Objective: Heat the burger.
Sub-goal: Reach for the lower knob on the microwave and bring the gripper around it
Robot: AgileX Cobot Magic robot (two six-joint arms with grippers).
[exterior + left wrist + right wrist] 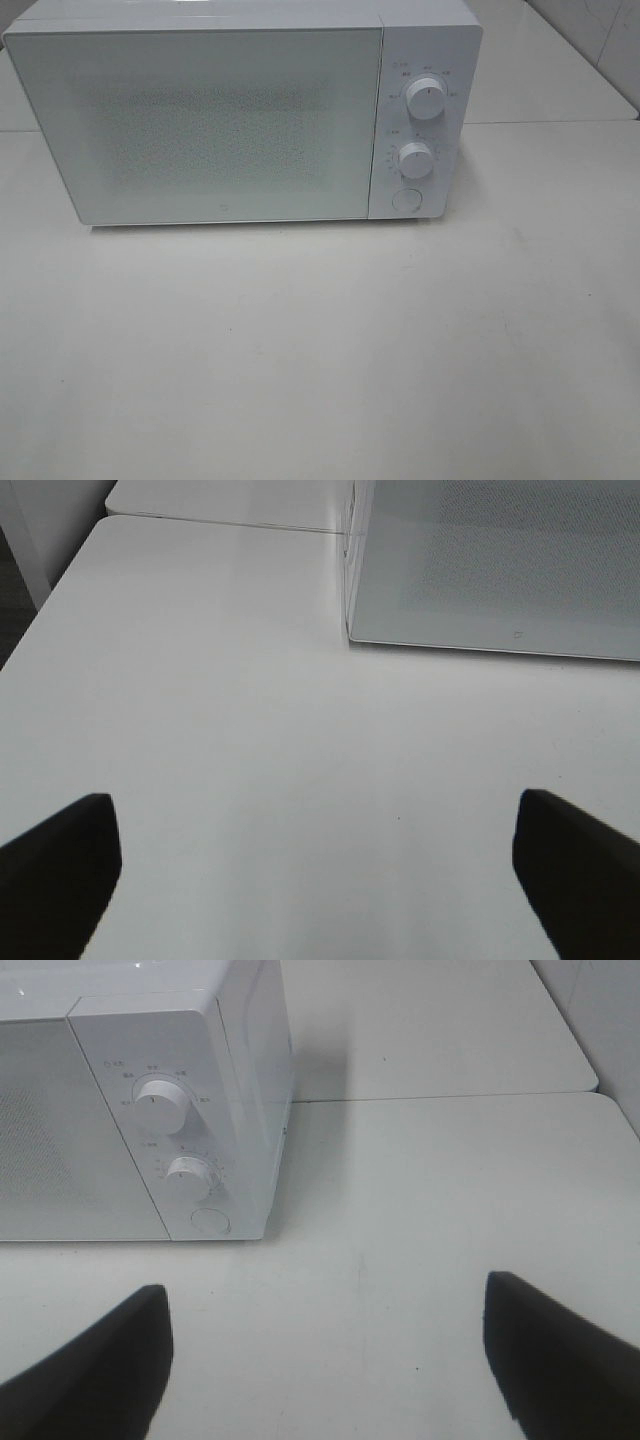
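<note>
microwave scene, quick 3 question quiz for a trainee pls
1. True or false: the microwave has its door shut.
2. What sits just below the lower knob? A a round button, B a handle, C a screen.
3. Fill in: the right hand is open and holds ___.
Key: 1 true. 2 A. 3 nothing.

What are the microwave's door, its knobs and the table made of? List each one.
Door: probably glass, glossy, with a fine dotted mesh showing through.
Knobs: likely white plastic, matte.
Table: smooth off-white top, maybe laminate, with a soft sheen.
</note>
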